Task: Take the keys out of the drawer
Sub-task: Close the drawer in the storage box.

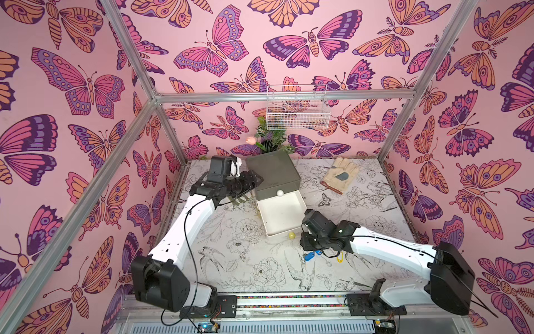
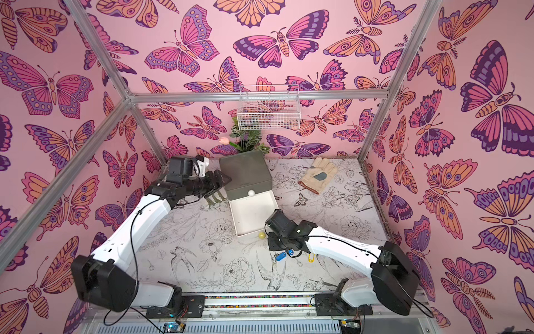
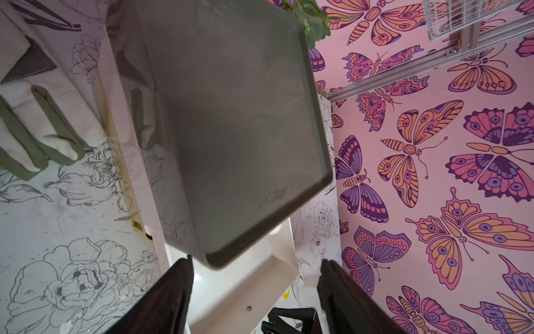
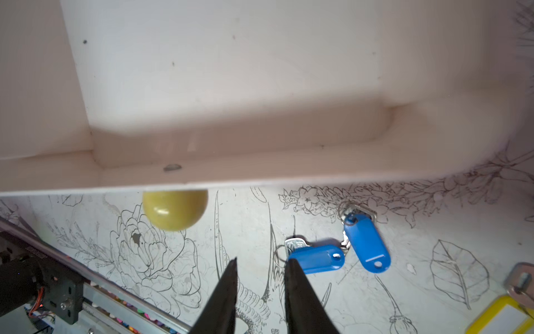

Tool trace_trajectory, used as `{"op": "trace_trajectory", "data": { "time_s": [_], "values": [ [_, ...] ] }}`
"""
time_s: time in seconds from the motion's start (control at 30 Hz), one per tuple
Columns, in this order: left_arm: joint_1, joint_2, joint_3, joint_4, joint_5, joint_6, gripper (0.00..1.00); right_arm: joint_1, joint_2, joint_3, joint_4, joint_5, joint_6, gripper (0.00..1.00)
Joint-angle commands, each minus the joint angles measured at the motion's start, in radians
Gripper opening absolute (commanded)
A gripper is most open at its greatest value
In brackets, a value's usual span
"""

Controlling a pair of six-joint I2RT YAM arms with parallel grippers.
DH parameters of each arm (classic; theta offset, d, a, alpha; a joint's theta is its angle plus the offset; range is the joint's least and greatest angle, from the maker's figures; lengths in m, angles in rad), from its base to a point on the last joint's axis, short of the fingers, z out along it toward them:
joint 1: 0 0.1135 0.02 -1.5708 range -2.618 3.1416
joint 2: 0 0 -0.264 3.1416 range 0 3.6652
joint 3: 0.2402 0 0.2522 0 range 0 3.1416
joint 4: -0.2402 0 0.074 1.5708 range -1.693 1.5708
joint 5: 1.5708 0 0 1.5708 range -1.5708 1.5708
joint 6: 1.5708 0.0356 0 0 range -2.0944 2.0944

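The left gripper is set with its jaws spread wide, and nothing is held in them. It is placed at the left side of the grey drawer unit. A corner of that unit is seen just ahead of the fingertips in the left wrist view; contact cannot be confirmed.

The white drawer is drawn out toward the near side. No key is seen on its floor in both top views. A yellow-green knob is fitted to its near front.

The right gripper is held low over the table, just near of the drawer front. Its jaws are set to a narrow gap, and nothing is gripped.

The keys that can be seen are already out on the table. The first blue tag lies just right of the fingertips, outside the gap. The second blue tag lies close beside it. A yellow tag lies further right. The remaining keys cannot be made out.

Each key is judged light, stiff and flat, and the bare metal is likely to slip. Hold is best taken across the narrow width of the plastic tag. The key should be expected to swing on its ring.

A work glove lies at the far right.
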Motion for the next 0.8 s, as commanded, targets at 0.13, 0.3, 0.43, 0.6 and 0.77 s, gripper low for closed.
{"op": "trace_trajectory", "data": {
  "time_s": [0.13, 0.3, 0.43, 0.6, 0.77],
  "values": [
    [0.012, 0.156, 0.055, -0.041, -0.013, 0.081, 0.75, -0.042, 0.098, 0.117, 0.059, 0.049, -0.044, 0.31],
    [0.012, 0.203, 0.051, -0.070, -0.004, 0.109, 0.75, -0.078, 0.161, 0.193, 0.078, 0.035, -0.076, 0.31],
    [0.015, 0.215, 0.045, -0.088, 0.000, 0.131, 0.75, -0.094, 0.253, 0.252, 0.113, 0.009, -0.083, 0.31],
    [0.016, 0.228, 0.037, -0.097, 0.009, 0.137, 0.75, -0.107, 0.316, 0.308, 0.165, 0.059, -0.093, 0.33],
    [0.019, 0.238, 0.037, -0.106, 0.017, 0.149, 0.75, -0.128, 0.342, 0.303, 0.332, 0.157, -0.112, 0.34]
  ]
}}
